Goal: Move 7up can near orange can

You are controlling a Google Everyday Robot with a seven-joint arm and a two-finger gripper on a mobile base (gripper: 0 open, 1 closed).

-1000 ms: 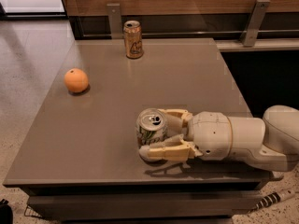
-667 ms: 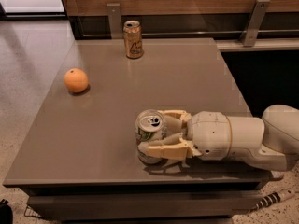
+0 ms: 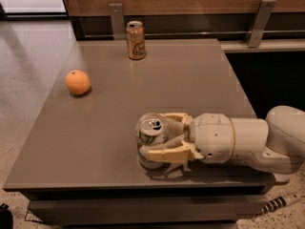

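The 7up can [image 3: 151, 136], silver-topped with a white and green body, stands upright near the table's front edge. My gripper [image 3: 159, 135] reaches in from the right, its two tan fingers [image 3: 164, 153] closed around the can's sides. The orange can [image 3: 136, 40], orange-gold with a pale label mark, stands upright at the far edge of the table, well apart from the 7up can.
A round orange fruit [image 3: 77, 82] lies on the left part of the brown table [image 3: 190, 80]. A wooden wall with metal brackets [image 3: 116, 19] runs behind the table. The table's front edge is close below the gripper.
The can and gripper have shifted slightly to the left along the table's front. The orange can and the fruit have not moved.
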